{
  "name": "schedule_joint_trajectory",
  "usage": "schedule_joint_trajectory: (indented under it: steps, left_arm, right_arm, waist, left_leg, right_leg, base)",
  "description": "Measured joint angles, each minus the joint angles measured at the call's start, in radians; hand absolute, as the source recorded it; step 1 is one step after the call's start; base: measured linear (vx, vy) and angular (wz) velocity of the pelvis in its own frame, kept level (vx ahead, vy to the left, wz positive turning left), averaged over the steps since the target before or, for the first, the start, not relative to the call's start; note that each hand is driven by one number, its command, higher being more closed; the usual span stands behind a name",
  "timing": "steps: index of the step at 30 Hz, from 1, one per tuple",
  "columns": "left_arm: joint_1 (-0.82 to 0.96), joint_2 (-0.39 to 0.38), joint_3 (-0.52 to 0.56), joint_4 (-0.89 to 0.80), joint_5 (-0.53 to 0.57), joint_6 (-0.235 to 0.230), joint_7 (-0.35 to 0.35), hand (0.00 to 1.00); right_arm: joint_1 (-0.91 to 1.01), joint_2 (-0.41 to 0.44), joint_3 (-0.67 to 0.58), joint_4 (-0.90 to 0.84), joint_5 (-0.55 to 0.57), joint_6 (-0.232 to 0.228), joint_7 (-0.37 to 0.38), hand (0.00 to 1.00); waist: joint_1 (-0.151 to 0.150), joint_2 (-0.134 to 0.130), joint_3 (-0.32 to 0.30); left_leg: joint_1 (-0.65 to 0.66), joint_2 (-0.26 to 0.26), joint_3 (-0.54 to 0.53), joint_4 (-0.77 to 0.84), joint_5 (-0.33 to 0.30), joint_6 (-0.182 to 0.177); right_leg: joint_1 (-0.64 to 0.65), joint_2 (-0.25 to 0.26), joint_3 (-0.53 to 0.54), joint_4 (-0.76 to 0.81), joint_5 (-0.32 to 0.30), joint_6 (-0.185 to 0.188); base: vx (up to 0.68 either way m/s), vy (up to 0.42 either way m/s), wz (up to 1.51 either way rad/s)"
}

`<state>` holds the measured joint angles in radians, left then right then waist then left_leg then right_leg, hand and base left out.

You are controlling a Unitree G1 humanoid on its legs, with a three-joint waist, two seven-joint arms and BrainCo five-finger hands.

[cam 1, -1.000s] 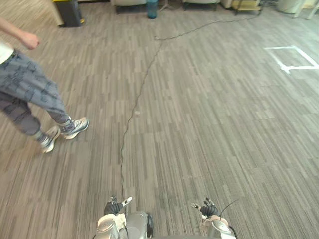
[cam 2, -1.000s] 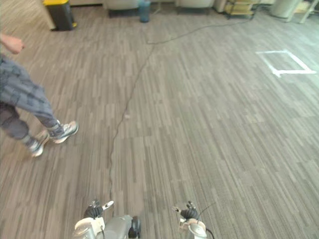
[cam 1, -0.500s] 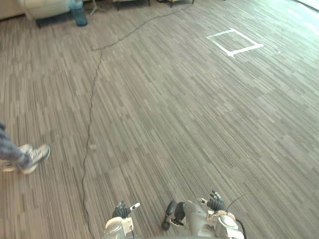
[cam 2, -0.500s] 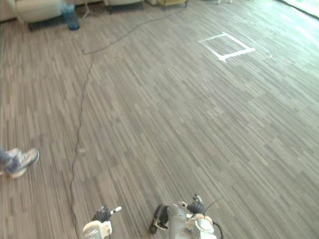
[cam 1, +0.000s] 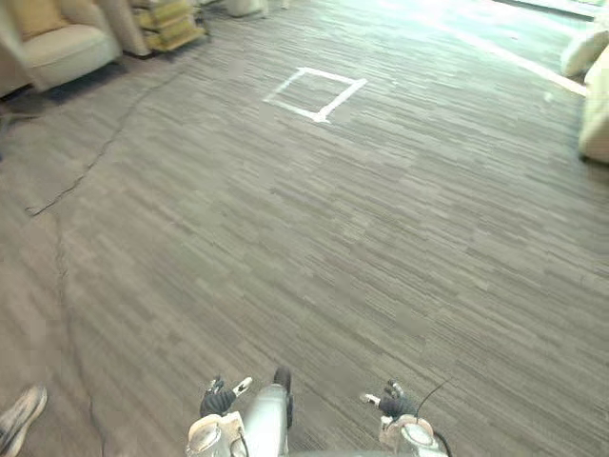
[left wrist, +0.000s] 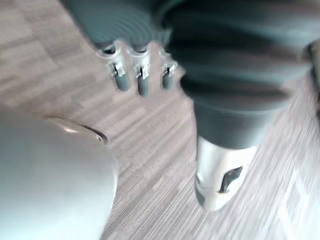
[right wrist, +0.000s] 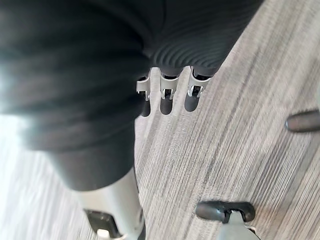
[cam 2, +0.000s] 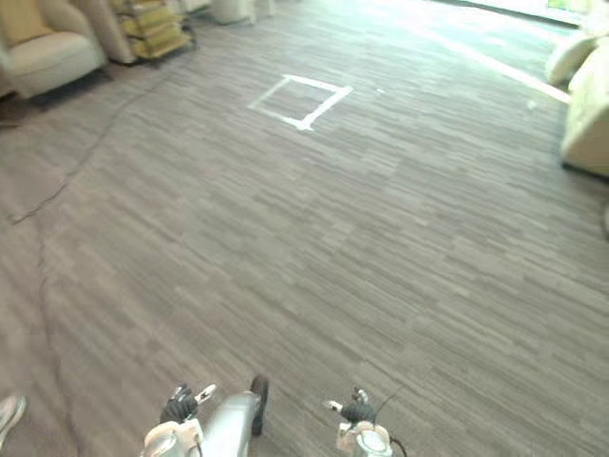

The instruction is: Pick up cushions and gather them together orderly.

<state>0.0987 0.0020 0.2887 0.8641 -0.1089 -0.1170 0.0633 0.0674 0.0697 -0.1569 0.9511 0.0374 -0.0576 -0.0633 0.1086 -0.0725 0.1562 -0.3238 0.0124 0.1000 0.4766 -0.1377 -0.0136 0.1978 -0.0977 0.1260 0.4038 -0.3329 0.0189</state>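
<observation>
A pale cushion (cam 1: 582,49) shows at the far right, with a larger pale upholstered piece (cam 1: 598,119) just in front of it at the view's edge. A yellow cushion (cam 1: 36,13) rests on a beige armchair (cam 1: 68,48) at the far left. My left hand (cam 1: 221,397) and right hand (cam 1: 388,405) hang low at the bottom of the view, far from all of these. In the wrist views the left hand's fingers (left wrist: 142,75) and the right hand's fingers (right wrist: 167,95) hang relaxed over bare floor, holding nothing.
A white tape square (cam 1: 314,92) marks the floor ahead. A shelved cart (cam 1: 169,24) stands beside the armchair. A thin cable (cam 1: 71,186) runs across the floor on the left. A person's shoe (cam 1: 19,417) shows at the bottom left corner.
The camera has swung to the right: the tape square has slid leftwards and the pale cushions have come into sight. The person has passed out to the left. Both hands stay low and empty.
</observation>
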Motion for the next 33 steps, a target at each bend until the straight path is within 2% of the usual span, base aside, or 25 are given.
schedule_joint_trajectory:
  steps: [2, 3, 5, 6, 8, 10, 11, 12, 13, 14, 15, 16, 18, 19, 20, 22, 23, 24, 25, 27, 29, 30, 31, 32, 33]
  left_arm:
    - [-0.015, 0.016, -0.004, 0.039, 0.0, 0.007, 0.002, 0.0]
    - [-0.016, 0.014, -0.004, 0.049, 0.0, 0.009, 0.002, 0.0]
    - [-0.016, 0.0, -0.006, 0.069, 0.0, 0.015, 0.006, 0.0]
    - [-0.019, -0.002, -0.011, 0.071, 0.0, 0.015, 0.011, 0.0]
    - [-0.029, 0.011, -0.015, 0.078, 0.0, 0.015, 0.015, 0.0]
    - [-0.029, 0.022, -0.032, 0.109, 0.0, 0.017, 0.019, 0.0]
    - [-0.03, 0.029, -0.061, 0.114, 0.001, 0.017, 0.019, 0.0]
    - [-0.031, 0.037, -0.093, 0.122, 0.005, 0.016, 0.019, 0.0]
    - [-0.031, 0.038, -0.1, 0.127, 0.009, 0.016, 0.019, 0.0]
    - [-0.027, 0.043, -0.115, 0.135, 0.011, 0.017, 0.019, 0.0]
    - [-0.027, 0.043, -0.12, 0.148, 0.015, 0.017, 0.017, 0.0]
    - [-0.028, 0.034, -0.114, 0.149, 0.021, 0.018, 0.017, 0.0]
    - [-0.028, 0.014, -0.076, 0.144, 0.029, 0.017, 0.013, 0.0]
    - [-0.027, -0.001, -0.055, 0.143, 0.029, 0.018, 0.015, 0.0]
    - [-0.017, -0.017, -0.034, 0.124, 0.029, 0.016, 0.017, 0.0]
    - [-0.009, -0.02, -0.03, 0.086, 0.028, 0.015, 0.017, 0.0]
    - [-0.004, -0.013, -0.034, 0.064, 0.028, 0.013, 0.017, 0.0]
    - [-0.003, -0.015, -0.035, 0.054, 0.028, 0.012, 0.016, 0.0]
    - [-0.003, -0.015, -0.035, 0.039, 0.026, 0.007, 0.015, 0.0]
    - [-0.002, -0.017, -0.033, 0.019, 0.025, -0.004, 0.013, 0.0]
    - [-0.002, -0.02, -0.034, 0.006, 0.025, -0.007, 0.014, 0.0]
    - [0.0, -0.019, -0.035, 0.007, 0.027, -0.007, 0.015, 0.0]
    - [-0.001, -0.021, -0.036, 0.005, 0.019, -0.009, 0.017, 0.0]
    - [-0.003, -0.016, -0.043, 0.004, 0.018, -0.009, 0.015, 0.0]
    - [-0.002, 0.0, -0.044, 0.001, 0.023, -0.007, 0.016, 0.0]
  right_arm:
    - [0.0, -0.011, 0.002, -0.011, 0.0, -0.002, 0.004, 0.0]
    - [0.002, -0.01, 0.004, -0.025, -0.001, -0.003, 0.005, 0.0]
    - [0.012, -0.011, 0.013, -0.066, -0.038, -0.012, 0.01, 0.0]
    - [0.012, -0.011, 0.013, -0.077, -0.038, -0.014, 0.011, 0.0]
    - [0.008, -0.012, 0.01, -0.085, -0.038, -0.02, 0.014, 0.0]
    - [-0.009, -0.026, 0.004, -0.076, -0.038, -0.026, 0.014, 0.0]
    - [-0.017, -0.037, 0.003, -0.067, -0.038, -0.028, 0.014, 0.0]
    - [-0.028, -0.049, 0.001, -0.055, -0.038, -0.027, 0.013, 0.0]
    - [-0.033, -0.055, 0.001, -0.048, -0.038, -0.026, 0.013, 0.0]
    - [-0.042, -0.068, 0.002, -0.031, -0.038, -0.025, 0.013, 0.0]
    - [-0.046, -0.071, -0.002, -0.016, -0.038, -0.022, 0.013, 0.0]
    - [-0.049, -0.077, -0.013, -0.015, -0.038, -0.021, 0.013, 0.0]
    - [-0.048, -0.079, -0.033, -0.026, -0.038, -0.021, 0.011, 0.0]
    - [-0.048, -0.091, -0.027, -0.036, -0.038, -0.02, 0.009, 0.0]
    - [-0.05, -0.107, -0.021, -0.035, -0.038, -0.019, 0.007, 0.0]
    - [-0.049, -0.092, -0.02, -0.032, -0.036, -0.008, 0.002, 0.0]
    - [-0.045, -0.07, -0.017, -0.03, -0.035, -0.007, 0.001, 0.0]
    - [-0.041, -0.064, -0.017, -0.024, -0.035, -0.006, 0.002, 0.0]
    - [-0.045, -0.051, -0.017, -0.012, -0.035, -0.006, 0.002, 0.0]
    - [-0.047, -0.041, -0.018, -0.013, -0.035, -0.003, 0.0, 0.0]
    - [-0.043, -0.042, -0.018, -0.002, -0.035, -0.002, -0.007, 0.0]
    - [-0.045, -0.043, -0.017, 0.008, -0.036, -0.002, -0.008, 0.0]
    - [-0.048, -0.042, -0.015, 0.025, -0.036, -0.002, -0.01, 0.0]
    - [-0.047, -0.038, -0.014, 0.046, -0.036, -0.002, -0.011, 0.0]
    - [-0.044, -0.021, -0.012, 0.049, -0.036, 0.001, -0.012, 0.0]
  waist:
    - [-0.012, -0.005, 0.004]
    - [-0.013, 0.002, 0.01]
    - [-0.02, 0.034, 0.009]
    - [-0.025, 0.036, 0.009]
    - [-0.032, 0.023, 0.016]
    - [-0.063, 0.025, 0.017]
    - [-0.071, 0.026, 0.017]
    - [-0.078, 0.027, 0.017]
    - [-0.085, 0.028, 0.018]
    - [-0.1, 0.032, 0.019]
    - [-0.113, 0.04, 0.015]
    - [-0.112, 0.058, 0.016]
    - [-0.109, 0.079, 0.02]
    - [-0.109, 0.105, 0.035]
    - [-0.099, 0.134, 0.055]
    - [-0.085, 0.138, 0.063]
    - [-0.068, 0.113, 0.07]
    - [-0.063, 0.105, 0.064]
    - [-0.052, 0.1, 0.06]
    - [-0.047, 0.096, 0.061]
    - [-0.041, 0.085, 0.059]
    - [-0.039, 0.087, 0.054]
    - [-0.027, 0.087, 0.049]
    - [-0.018, 0.074, 0.037]
    - [-0.015, 0.041, 0.02]
  left_leg:
    - [0.12, -0.011, 0.048, 0.017, -0.072, 0.052]
    - [0.164, -0.01, 0.056, 0.015, -0.092, 0.057]
    - [0.336, 0.001, 0.087, -0.055, -0.183, 0.062]
    - [0.374, 0.001, 0.085, -0.084, -0.217, 0.055]
    - [0.44, 0.003, 0.106, -0.11, -0.246, 0.058]
    - [0.52, 0.01, 0.114, -0.184, -0.252, 0.055]
    - [0.562, 0.01, 0.114, -0.235, -0.249, 0.05]
    - [0.616, 0.007, 0.112, -0.301, -0.241, 0.034]
    - [0.637, 0.007, 0.107, -0.323, -0.239, 0.031]
    - [0.659, 0.01, 0.089, -0.335, -0.238, 0.027]
    - [0.658, 0.026, 0.026, -0.287, -0.234, 0.019]
    - [0.651, 0.044, 0.002, -0.248, -0.229, 0.01]
    - [0.55, 0.069, -0.049, 0.013, -0.15, -0.086]
    - [0.459, 0.084, -0.06, 0.252, -0.002, -0.114]
    - [0.365, 0.122, -0.048, 0.487, 0.076, -0.138]
    - [0.249, 0.141, -0.018, 0.673, -0.006, -0.075]
    - [0.184, 0.134, 0.009, 0.672, -0.045, -0.061]
    - [0.146, 0.133, 0.023, 0.647, -0.067, -0.054]
    - [0.083, 0.132, 0.039, 0.56, -0.103, -0.045]
    - [-0.003, 0.115, 0.056, 0.326, -0.118, -0.041]
    - [-0.035, 0.075, 0.045, -0.042, -0.044, -0.053]
    - [-0.03, 0.071, 0.04, -0.129, -0.016, -0.065]
    - [-0.031, 0.071, 0.037, -0.175, 0.109, -0.083]
    - [-0.027, 0.054, 0.055, -0.158, 0.165, -0.055]
    - [-0.028, 0.031, 0.08, -0.146, 0.135, -0.019]
  right_leg:
    - [-0.154, -0.019, 0.024, 0.423, 0.112, 0.109]
    - [-0.187, -0.024, 0.012, 0.519, 0.117, 0.118]
    - [-0.345, -0.053, -0.108, 0.712, 0.077, 0.074]
    - [-0.392, -0.056, -0.156, 0.711, 0.062, 0.068]
    - [-0.486, -0.055, -0.253, 0.642, 0.032, 0.055]
    - [-0.536, -0.037, -0.368, 0.441, 0.03, 0.038]
    - [-0.555, -0.018, -0.406, 0.283, 0.067, 0.023]
    - [-0.568, 0.004, -0.445, 0.071, 0.153, 0.003]
    - [-0.572, 0.014, -0.45, 0.004, 0.185, -0.007]
    - [-0.579, 0.029, -0.442, -0.039, 0.257, -0.042]
    - [-0.566, 0.048, -0.428, -0.031, 0.35, -0.132]
    - [-0.559, 0.058, -0.433, -0.013, 0.326, -0.143]
    - [-0.509, 0.084, -0.451, 0.0, 0.262, -0.134]
    - [-0.445, 0.105, -0.434, -0.029, 0.233, -0.137]
    - [-0.35, 0.142, -0.405, -0.083, 0.217, -0.146]
    - [-0.219, 0.162, -0.343, -0.139, 0.175, -0.148]
    - [-0.134, 0.154, -0.291, -0.184, 0.156, -0.143]
    - [-0.103, 0.15, -0.267, -0.205, 0.15, -0.139]
    - [-0.054, 0.139, -0.228, -0.238, 0.14, -0.126]
    - [0.013, 0.109, -0.181, -0.282, 0.114, -0.091]
    - [0.092, 0.051, -0.14, -0.328, 0.062, -0.054]
    - [0.109, 0.043, -0.126, -0.335, 0.049, -0.048]
    - [0.141, 0.025, -0.095, -0.344, 0.022, -0.047]
    - [0.149, 0.003, -0.077, -0.333, 0.02, -0.052]
    - [0.121, -0.029, -0.07, -0.281, 0.028, -0.06]
  base:
    - [0.55, 0.308, -0.7]
    - [0.4, 0.222, -0.78]
    - [0.46, 0.246, -0.89]
    - [0.47, 0.221, -0.7]
    - [0.38, 0.092, -0.33]
    - [0.41, 0.064, -0.05]
    - [0.47, 0.046, 0.14]
    - [0.51, 0.024, 0.21]
    - [0.59, -0.027, 0.34]
    - [0.78, -0.116, 0.56]
    - [0.66, -0.108, 0.5]
    - [0.68, -0.129, 0.33]
    - [0.68, -0.152, -0.01]
    - [0.81, -0.102, -0.38]
    - [0.66, -0.015, -0.6]
    - [0.64, 0.054, -0.88]
    - [0.61, 0.034, -1.0]
    - [0.57, 0.054, -1.06]
    - [0.57, 0.111, -0.99]
    - [0.61, 0.165, -0.8]
    - [0.64, 0.263, -0.52]
    - [0.68, 0.345, -0.66]
    - [0.72, 0.405, -0.68]
    - [0.73, 0.408, -0.69]
    - [0.71, 0.384, -0.47]
